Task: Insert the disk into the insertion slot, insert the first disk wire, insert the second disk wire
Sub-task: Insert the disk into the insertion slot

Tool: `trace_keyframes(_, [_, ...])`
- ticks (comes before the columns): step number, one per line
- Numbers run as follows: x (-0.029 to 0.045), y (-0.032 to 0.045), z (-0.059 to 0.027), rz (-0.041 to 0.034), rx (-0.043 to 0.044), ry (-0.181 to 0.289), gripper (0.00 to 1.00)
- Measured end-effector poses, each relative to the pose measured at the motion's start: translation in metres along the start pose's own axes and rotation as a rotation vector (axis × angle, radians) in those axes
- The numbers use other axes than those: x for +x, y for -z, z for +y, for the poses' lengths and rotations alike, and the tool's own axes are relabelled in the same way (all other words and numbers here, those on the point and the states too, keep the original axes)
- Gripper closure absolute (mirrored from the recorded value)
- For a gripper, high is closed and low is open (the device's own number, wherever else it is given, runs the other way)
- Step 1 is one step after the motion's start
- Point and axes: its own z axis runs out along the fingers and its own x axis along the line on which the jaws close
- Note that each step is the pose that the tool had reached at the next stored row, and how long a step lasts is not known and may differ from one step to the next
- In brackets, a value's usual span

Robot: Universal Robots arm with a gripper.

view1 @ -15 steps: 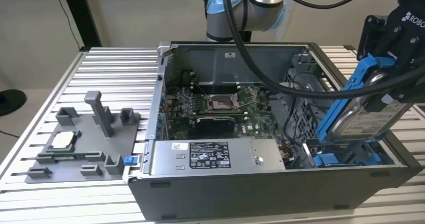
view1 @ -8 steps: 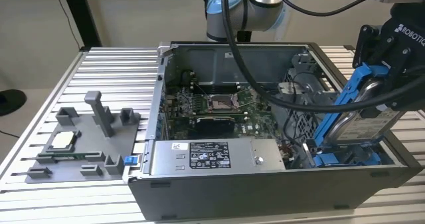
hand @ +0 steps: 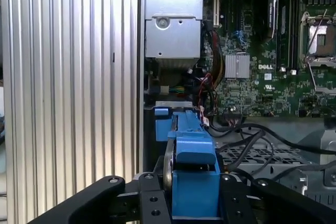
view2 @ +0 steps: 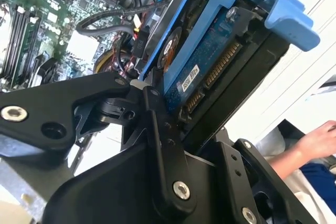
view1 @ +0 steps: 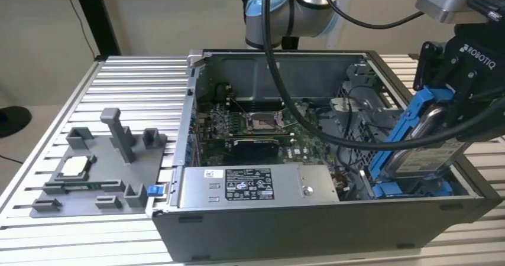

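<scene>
My gripper (view1: pixel 455 119) is shut on the disk (view1: pixel 430 140), a silver drive in a bright blue carrier. The disk is tilted steeply, its lower end down in the insertion slot (view1: pixel 410 189) at the case's front corner on the exterior view's right. Its upper end sticks up above the case rim. In the second wrist view the gripper (view2: pixel 197 132) clamps the disk (view2: pixel 210 59), whose circuit board and connector edge show. In the first wrist view the gripper (hand: pixel 193 199) holds the blue carrier (hand: pixel 191 148) over the dark slot (hand: pixel 156 136). Loose black cables (hand: pixel 252 135) lie beside the slot.
The open PC case holds a grey labelled power-supply box (view1: pixel 261 186) and a green motherboard (view1: pixel 252 124). A grey fixture (view1: pixel 94 171) with small parts stands on the ribbed metal table (view1: pixel 118 83) at the exterior view's left. A person's hand (view2: pixel 315 140) is nearby.
</scene>
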Motion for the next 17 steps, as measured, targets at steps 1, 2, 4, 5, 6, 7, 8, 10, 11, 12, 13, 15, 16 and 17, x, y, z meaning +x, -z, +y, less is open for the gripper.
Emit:
trace_keyframes(1, [0.0, -0.0013, 0.0, -0.0003, 0.0, 0.0, 1.0])
trace_keyframes(2, [0.0, -0.0017, -0.0001, -0.0019, -0.0001, 0.0, 1.0])
trace_keyframes(4, [0.0, -0.003, -0.0001, -0.0052, -0.0001, 0.0, 1.0])
trace_keyframes(5, [0.0, -0.0042, -0.0002, -0.0062, -0.0001, 0.0, 1.0])
trace_keyframes(6, [-0.0001, -0.0058, -0.0002, -0.0066, -0.0001, 0.0, 1.0])
trace_keyframes(7, [-0.0001, -0.0074, -0.0003, -0.0066, -0.0002, 0.0, 1.0])
trace_keyframes(8, [-0.0001, -0.0091, -0.0003, -0.0067, -0.0002, 0.0, 1.0])
trace_keyframes(10, [-0.0001, -0.0126, -0.0005, -0.0069, -0.0002, 0.0, 1.0])
trace_keyframes(11, [-0.0001, -0.0145, -0.0005, -0.0068, -0.0001, 0.0, 1.0])
trace_keyframes(12, [-0.0001, -0.0164, -0.0006, -0.0068, -0.0001, 0.0, 1.0])
trace_keyframes(13, [-0.0001, -0.0181, -0.0007, -0.0068, -0.0002, 0.0, 1.0])
trace_keyframes(15, [-0.0001, -0.0219, -0.0009, -0.0068, -0.0001, 0.0, 1.0])
trace_keyframes(16, [-0.0001, -0.0236, -0.0009, -0.0068, -0.0002, 0.0, 1.0])
trace_keyframes(17, [-0.0001, -0.0254, -0.001, -0.007, -0.0003, 0.0, 1.0])
